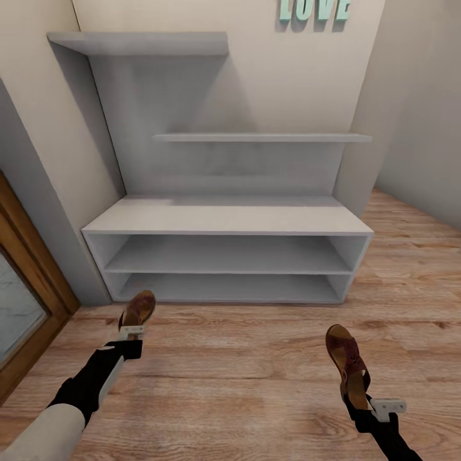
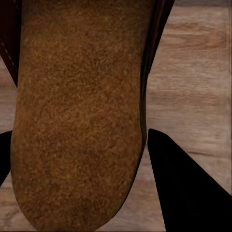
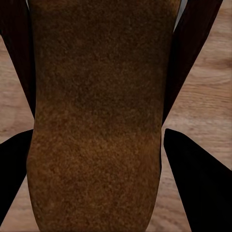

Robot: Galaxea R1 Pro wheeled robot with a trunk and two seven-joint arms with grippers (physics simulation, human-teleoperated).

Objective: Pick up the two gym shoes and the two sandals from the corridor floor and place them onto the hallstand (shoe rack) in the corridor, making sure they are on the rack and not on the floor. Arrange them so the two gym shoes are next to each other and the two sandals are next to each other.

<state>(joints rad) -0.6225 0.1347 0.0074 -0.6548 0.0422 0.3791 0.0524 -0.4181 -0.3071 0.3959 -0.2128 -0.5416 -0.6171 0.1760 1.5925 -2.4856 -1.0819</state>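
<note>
Brown sandals: left claw (image 1: pixel 130 333) clamps left sandal (image 1: pixel 138 309) at 7 o'clock | right claw (image 1: pixel 358 404) clamps right sandal (image 1: pixel 346 362) at 5 | hallstand (image 1: pixel 230 221) at 12, shelves bare, both carried for pairing

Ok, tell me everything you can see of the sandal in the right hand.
The sandal is flat, dark reddish-brown and leather-looking, with a strap across it and a tan, suede-like footbed. It sits gripped in the right hand, its free end pointing towards the hallstand, held above the wood floor. The hand's dark fingers flank it.
</note>
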